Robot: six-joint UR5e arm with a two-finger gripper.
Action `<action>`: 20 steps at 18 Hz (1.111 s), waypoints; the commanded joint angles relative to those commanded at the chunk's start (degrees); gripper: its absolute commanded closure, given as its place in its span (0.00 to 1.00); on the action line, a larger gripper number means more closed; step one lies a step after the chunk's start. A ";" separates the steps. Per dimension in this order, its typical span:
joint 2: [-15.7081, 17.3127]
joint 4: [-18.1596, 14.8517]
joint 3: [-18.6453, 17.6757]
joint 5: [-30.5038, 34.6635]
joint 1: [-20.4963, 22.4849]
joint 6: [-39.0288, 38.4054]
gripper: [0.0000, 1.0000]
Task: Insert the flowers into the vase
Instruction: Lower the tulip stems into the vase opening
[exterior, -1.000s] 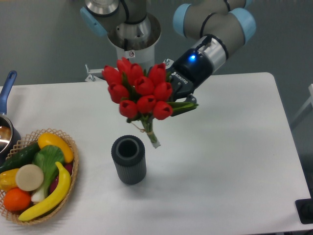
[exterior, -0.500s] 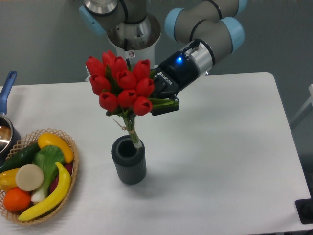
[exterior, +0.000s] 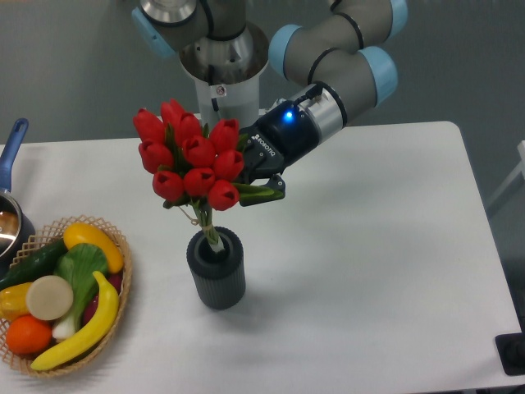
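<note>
A wicker basket (exterior: 120, 246) of fruit and vegetables sits near left, a blue-handled pot (exterior: 10, 197) just beyond it.

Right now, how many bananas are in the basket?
1. It lies in the basket at the table's left edge, along its right side. More may be hidden.

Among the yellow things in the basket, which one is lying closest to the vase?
The shorter yellow piece near the basket's back rim is closest to the vase. The long yellow banana lies farther away, and the one at the left is farthest.
</note>
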 joint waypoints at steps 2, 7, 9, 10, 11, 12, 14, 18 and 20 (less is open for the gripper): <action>-1.05 0.00 -0.26 0.00 -0.09 0.00 0.63; -3.16 0.00 -0.97 -0.09 -0.70 1.14 0.63; -3.52 0.00 -1.76 -0.09 -0.62 1.41 0.63; -3.52 0.00 -1.85 0.00 -0.44 1.32 0.62; -3.78 -0.09 -2.11 0.09 -0.35 1.41 0.62; -4.13 0.00 -2.46 0.09 -0.26 1.41 0.62; -4.39 0.00 -2.72 0.17 0.00 1.41 0.62; -5.53 0.00 -3.60 0.26 0.44 1.76 0.61; -5.98 0.00 -4.22 0.35 0.79 2.72 0.61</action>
